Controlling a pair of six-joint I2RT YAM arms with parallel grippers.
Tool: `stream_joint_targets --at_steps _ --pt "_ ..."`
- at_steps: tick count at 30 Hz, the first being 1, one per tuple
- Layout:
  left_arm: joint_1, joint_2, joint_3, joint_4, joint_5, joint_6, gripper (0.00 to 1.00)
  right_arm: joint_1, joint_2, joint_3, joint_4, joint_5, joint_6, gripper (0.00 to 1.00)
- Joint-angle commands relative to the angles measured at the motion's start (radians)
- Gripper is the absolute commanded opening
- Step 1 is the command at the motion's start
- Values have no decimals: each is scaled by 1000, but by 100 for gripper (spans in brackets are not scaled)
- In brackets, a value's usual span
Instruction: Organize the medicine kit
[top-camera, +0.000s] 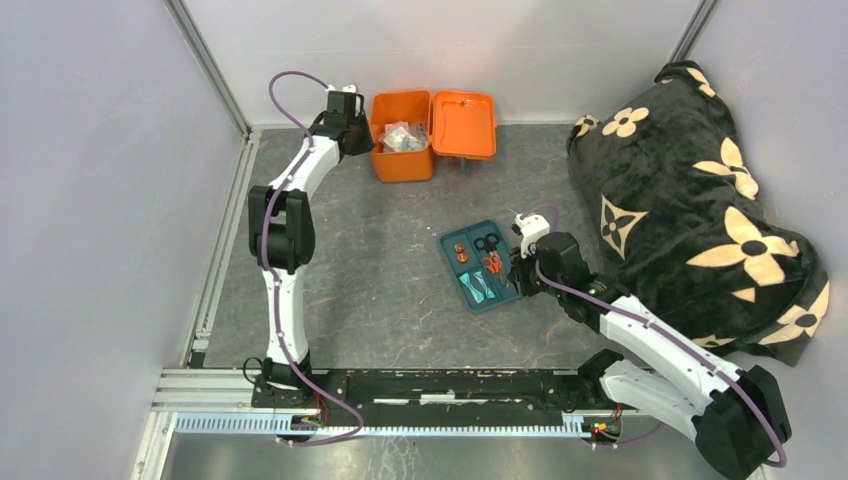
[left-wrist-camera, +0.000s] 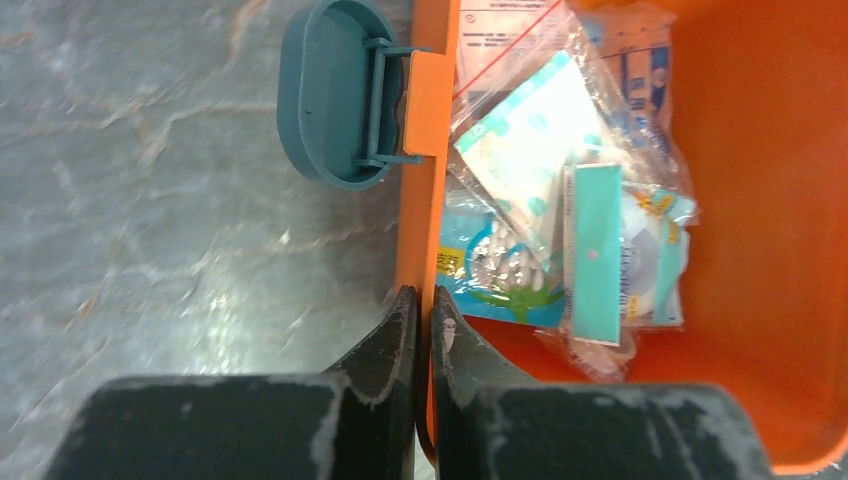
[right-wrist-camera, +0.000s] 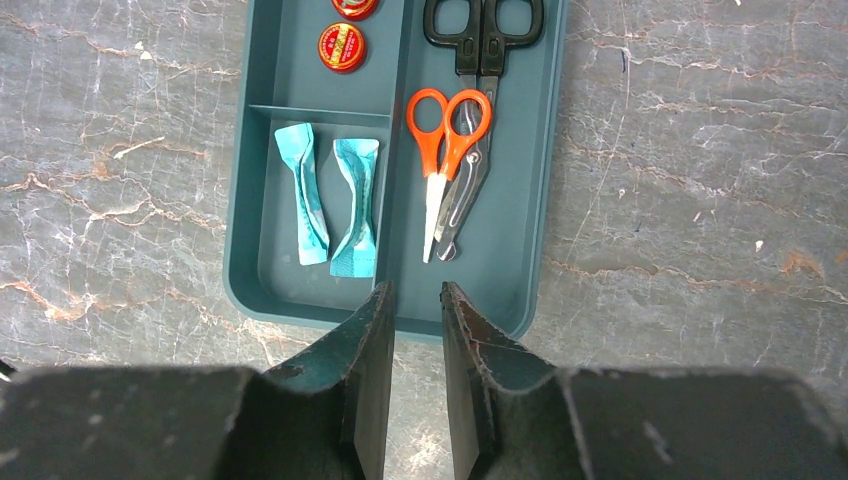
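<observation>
Medicine kit (left-wrist-camera: 760, 200) rim in left hand (left-wrist-camera: 422, 308)

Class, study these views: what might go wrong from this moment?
The left gripper pinches one thin wall of the small orange plastic box; a pull may tip it and spill the clear plastic packets.
The right gripper is at the near rim of the flat teal tray; lifting one edge might slide the orange-handled scissors out.

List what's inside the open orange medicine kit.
Inside the medicine kit: clear plastic bags of white-and-teal packets, a cotton swab pack, and a teal card on top. Anything beneath those bags is covered.
</observation>
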Motion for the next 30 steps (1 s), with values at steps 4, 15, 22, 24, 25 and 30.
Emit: stream_joint_targets --at_steps 4,15,22,24,25,30 --pt "6 -278 -209 -26 -127 -2 2 -4 -22 -17 75 1 25 29" --pt "-63 -655 -585 -72 -256 -129 2 -3 81 46 32 -76 -61 31" --pt "-141 -845 -821 -71 -311 -237 2 -4 99 46 129 -42 -103 38" --pt "-161 -890 -870 -74 -329 -269 2 -4 109 53 158 -30 -105 40" --pt "-169 -912 -900 -74 -336 -285 2 -3 128 73 150 -33 -113 40" --pt "-188 -995 -980 -71 -358 -325 6 -4 278 216 32 -81 -125 36"
